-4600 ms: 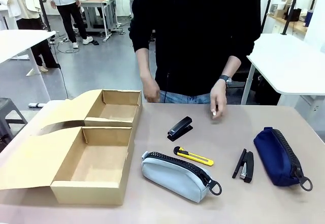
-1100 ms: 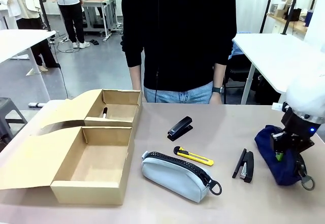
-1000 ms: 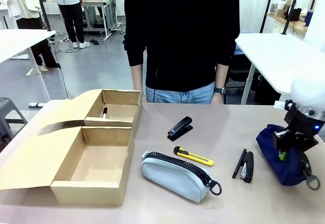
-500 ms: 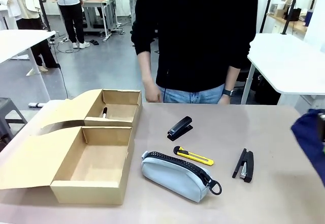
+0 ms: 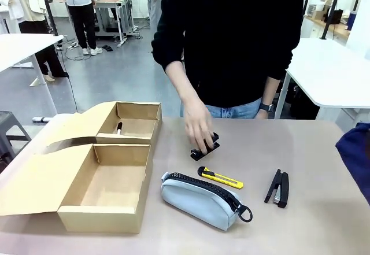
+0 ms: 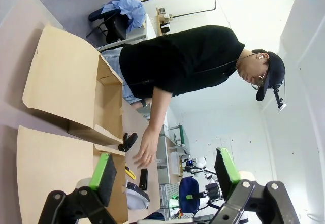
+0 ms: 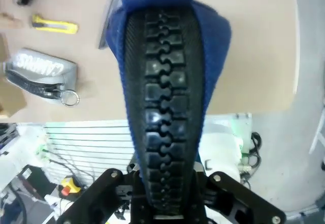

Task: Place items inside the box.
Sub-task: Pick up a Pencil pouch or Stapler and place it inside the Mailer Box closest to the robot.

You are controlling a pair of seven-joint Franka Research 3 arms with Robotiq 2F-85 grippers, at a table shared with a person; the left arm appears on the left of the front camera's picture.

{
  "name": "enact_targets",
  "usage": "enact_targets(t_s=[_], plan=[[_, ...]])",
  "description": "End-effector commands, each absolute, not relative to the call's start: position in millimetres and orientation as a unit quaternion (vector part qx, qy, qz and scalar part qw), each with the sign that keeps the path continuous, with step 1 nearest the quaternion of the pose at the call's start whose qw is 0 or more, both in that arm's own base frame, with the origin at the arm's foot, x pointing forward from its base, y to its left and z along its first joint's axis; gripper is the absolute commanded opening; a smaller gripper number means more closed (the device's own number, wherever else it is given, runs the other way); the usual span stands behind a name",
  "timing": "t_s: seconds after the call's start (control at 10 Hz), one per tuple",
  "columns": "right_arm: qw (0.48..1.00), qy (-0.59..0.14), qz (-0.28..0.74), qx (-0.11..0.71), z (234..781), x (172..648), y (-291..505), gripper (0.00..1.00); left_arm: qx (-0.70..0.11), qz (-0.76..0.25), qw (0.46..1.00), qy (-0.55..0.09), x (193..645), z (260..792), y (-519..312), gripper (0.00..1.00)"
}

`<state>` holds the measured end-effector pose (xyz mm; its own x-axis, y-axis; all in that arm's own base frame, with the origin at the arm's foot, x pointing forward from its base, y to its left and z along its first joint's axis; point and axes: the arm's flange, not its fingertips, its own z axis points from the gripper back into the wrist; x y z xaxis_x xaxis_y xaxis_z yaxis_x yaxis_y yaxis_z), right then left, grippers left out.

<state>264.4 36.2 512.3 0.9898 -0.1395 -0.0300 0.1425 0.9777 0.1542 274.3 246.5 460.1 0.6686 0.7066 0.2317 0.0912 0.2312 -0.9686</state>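
Two grippers, one navy pouch held.
Right gripper (image 7: 165, 181) clamps the navy pouch (image 7: 162, 82) at far right; left gripper (image 6: 165, 173) gapes empty; grey pouch (image 7: 40, 74) lettering blurred.

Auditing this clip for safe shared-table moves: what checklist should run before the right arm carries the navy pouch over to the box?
1. Grip: right gripper shut on navy pouch: ok.
2. Flaps of the box open: ok.
3. Larger compartment has room for the pouch: ok.
4. Route across the table: not ok, person's hand rests on the black stapler, likely in the way.
5. Left gripper out of the way, fingers apart, holding nothing: ok.
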Motion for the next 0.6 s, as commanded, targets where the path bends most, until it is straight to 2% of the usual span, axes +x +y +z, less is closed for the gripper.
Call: enact_targets(t_s=[0.0,0.1,0.2,0.5], plan=[[0.993,0.014,-0.006,0.114,503,291,89,0.08,-0.584,0.209,0.698,-0.358,275,461,246,1.00],[0.992,0.046,-0.016,0.119,499,307,103,0.08,-0.584,0.209,0.698,-0.358,275,461,246,1.00],[0.984,0.056,-0.077,0.150,500,315,96,0.08,-0.584,0.209,0.698,-0.358,275,461,246,1.00],[0.972,-0.023,-0.171,0.160,511,256,-4,0.08,-0.584,0.209,0.698,-0.358,275,461,246,1.00]])
